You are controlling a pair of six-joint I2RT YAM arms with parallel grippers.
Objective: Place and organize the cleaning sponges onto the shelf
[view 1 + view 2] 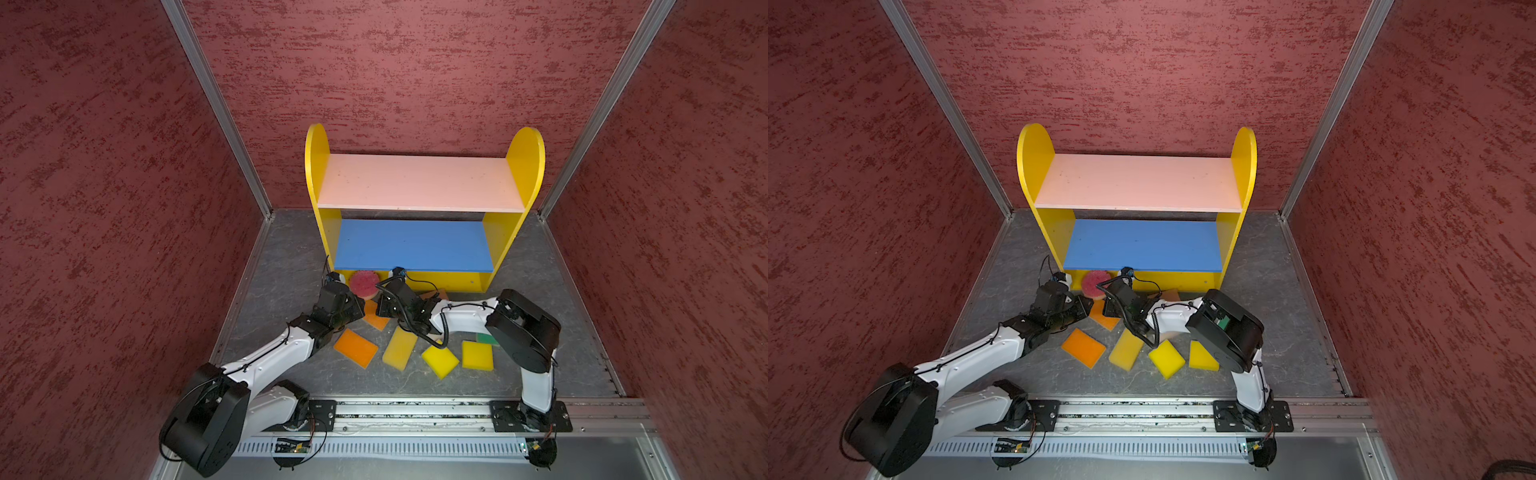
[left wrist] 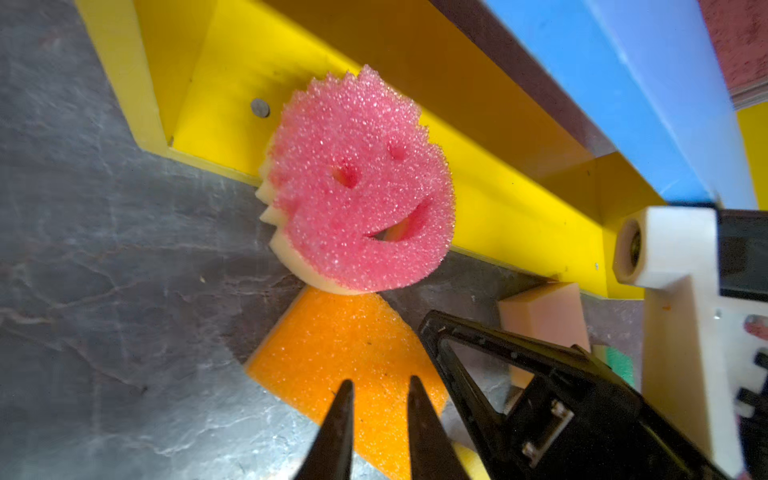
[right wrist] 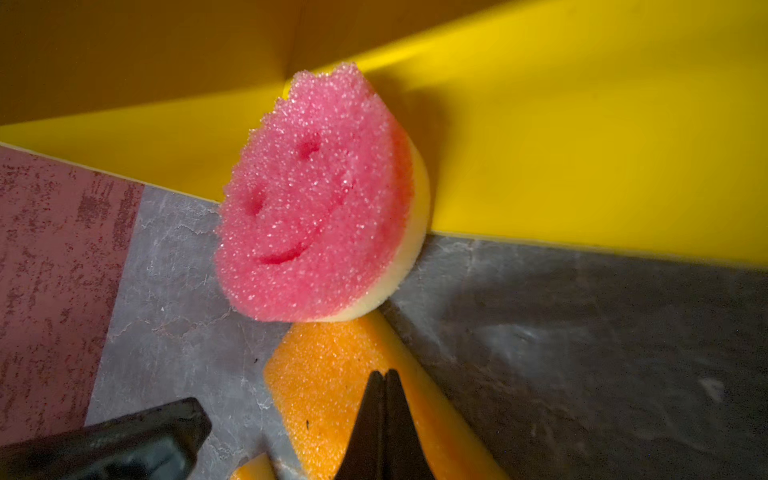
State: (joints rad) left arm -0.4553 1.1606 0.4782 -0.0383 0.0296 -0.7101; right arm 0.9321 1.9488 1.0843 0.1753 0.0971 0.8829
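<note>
- The left tool (image 2: 380, 384) hangs over an orange sponge (image 2: 340, 353). Its two black fingers are a narrow slit apart and nothing is caught between them. I cannot tell whether the tips touch the foam.
- The right tool (image 3: 384, 374) is pressed fully closed, tip against tip, and holds nothing. It points over that same orange sponge from the other side, close beside the left tool.
- Just beyond both sets of tips, the round pink smiley sponge (image 2: 357, 187) stands tilted with its face toward the tools. Its upper part leans on the front lip of the yellow base, and its lower rim meets the far corner of the orange sponge.
- The shelf (image 1: 318, 166) stands at the back of the grey desk (image 1: 291, 257), against the red wall (image 1: 415, 62). It has a pink board on top, a blue board below it and the yellow base at the bottom.
- The other sponges lie flat on the desk in front of the shelf: a second orange sponge (image 1: 356, 348), then three yellow sponges (image 1: 400, 348) (image 1: 440, 360) (image 1: 477, 355) in a loose row running toward the right.
- A peach sponge (image 2: 544, 316) lies near the base's front edge, partly behind the right arm (image 1: 465, 318).
- A green-topped sponge (image 2: 620, 365) shows only as a sliver past that arm.
</note>
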